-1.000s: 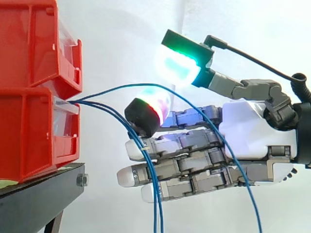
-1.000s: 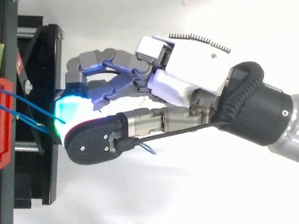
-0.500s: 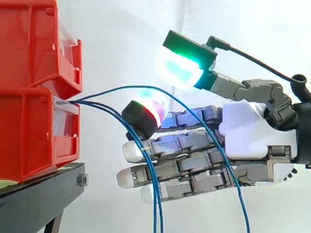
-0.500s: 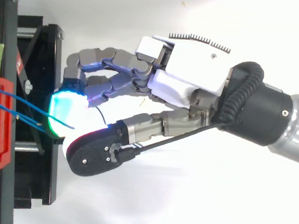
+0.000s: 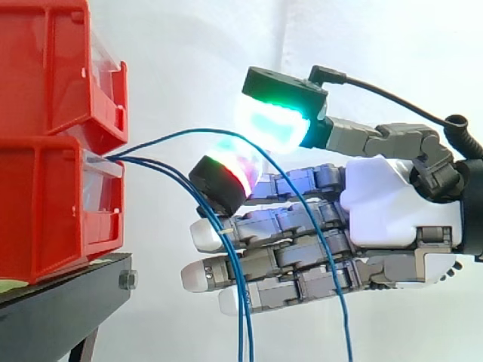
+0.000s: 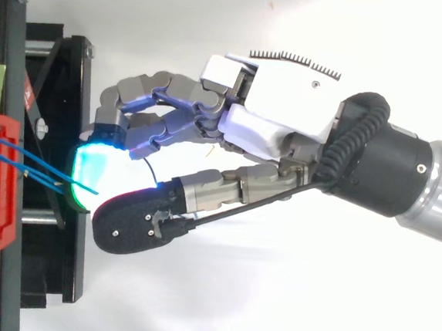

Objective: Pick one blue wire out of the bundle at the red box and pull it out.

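- Hand [image 5: 392, 219] of mine comes in from the right with the palm upright. It is clamped on the upper blue wire [image 5: 170, 136].
- The thumb's green-cyan pad [image 5: 275, 121] sits down over the red-white pad [image 5: 226, 181] of my curled topmost finger, with the wire between them.
- My other fingers [image 5: 287, 260] lie straight and stacked, pointing left toward the bins.
- The upper blue wire leaves the clear front of the lower red bin [image 5: 53, 211] and rises rightward in a shallow arc. Its long axis is roughly level as far as the pinch.
- Past the pinch it drops steeply down and to the right across my straight fingers, then runs off the bottom edge.
- It looks thin, smooth and evenly blue, with no kink that I can see.
- Two lower blue wires [image 5: 245, 332] leave the same spot on the bin and slope down to the right. They cross in front of my straight fingertips and hang almost plumb, side by side; I cannot tell whether they touch those fingertips.
- From above, the wires [image 6: 28, 160] run from the bin toward my hand [image 6: 273, 100] and end under the glowing thumb pad.
- At the left, the upper red bin [image 5: 53, 68] is stacked on the lower one, and both stand on the black stand [image 5: 60, 309].
- My fingertips are near the bin front but apart from it.
- Before the white curtain [image 5: 189, 45] there is open room above my thumb, below my fingers and behind the palm to the right.
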Motion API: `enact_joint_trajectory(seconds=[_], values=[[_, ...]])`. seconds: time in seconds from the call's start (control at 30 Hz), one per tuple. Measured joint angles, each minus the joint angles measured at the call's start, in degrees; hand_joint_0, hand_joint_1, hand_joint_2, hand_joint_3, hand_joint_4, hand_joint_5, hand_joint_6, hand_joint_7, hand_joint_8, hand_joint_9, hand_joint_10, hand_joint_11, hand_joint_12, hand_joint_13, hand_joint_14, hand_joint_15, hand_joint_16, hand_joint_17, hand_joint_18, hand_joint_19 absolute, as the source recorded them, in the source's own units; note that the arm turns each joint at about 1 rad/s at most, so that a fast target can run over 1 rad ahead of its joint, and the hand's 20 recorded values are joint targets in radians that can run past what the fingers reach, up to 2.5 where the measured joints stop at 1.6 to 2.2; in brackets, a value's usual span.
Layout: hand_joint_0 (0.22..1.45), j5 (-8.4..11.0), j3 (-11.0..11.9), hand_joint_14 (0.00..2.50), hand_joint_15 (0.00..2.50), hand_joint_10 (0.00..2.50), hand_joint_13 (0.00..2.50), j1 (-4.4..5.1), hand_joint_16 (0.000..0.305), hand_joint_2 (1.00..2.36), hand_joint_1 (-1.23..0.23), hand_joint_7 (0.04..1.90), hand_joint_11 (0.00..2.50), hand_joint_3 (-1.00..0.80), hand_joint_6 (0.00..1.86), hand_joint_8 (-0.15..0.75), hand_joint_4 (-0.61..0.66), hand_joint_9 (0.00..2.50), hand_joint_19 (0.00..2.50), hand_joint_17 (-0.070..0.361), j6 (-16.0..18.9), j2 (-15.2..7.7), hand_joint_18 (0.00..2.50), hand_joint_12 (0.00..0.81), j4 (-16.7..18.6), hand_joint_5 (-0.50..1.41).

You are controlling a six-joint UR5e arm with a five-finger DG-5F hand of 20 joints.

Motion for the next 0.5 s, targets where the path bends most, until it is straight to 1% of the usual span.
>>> enact_joint_trajectory(seconds=[0.07, 0.2, 0.5], values=[[0.57, 0.0, 0.0, 0.01, 0.21, 0.02, 0.36, 0.0, 0.055, 1.02, -0.78, 1.1, 0.51, -0.16, 0.77, 0.251, 0.14, 0.77, 0.38, 0.124, 0.0, 0.0, 0.23, 0.364, 0.0, -0.15], [0.56, 0.0, 0.0, 0.01, 0.22, 0.02, 0.38, 0.01, 0.057, 1.02, -0.74, 1.04, 0.5, -0.14, 0.79, 0.263, 0.16, 0.8, 0.39, 0.128, 0.0, 0.0, 0.24, 0.373, 0.0, -0.15], [0.56, 0.06, 0.0, 0.01, 0.22, 0.02, 0.4, 0.1, 0.061, 1.02, -0.7, 1.06, 0.52, -0.13, 0.78, 0.283, 0.17, 0.87, 0.39, 0.136, -0.1, 0.0, 0.28, 0.391, 0.0, -0.13]])
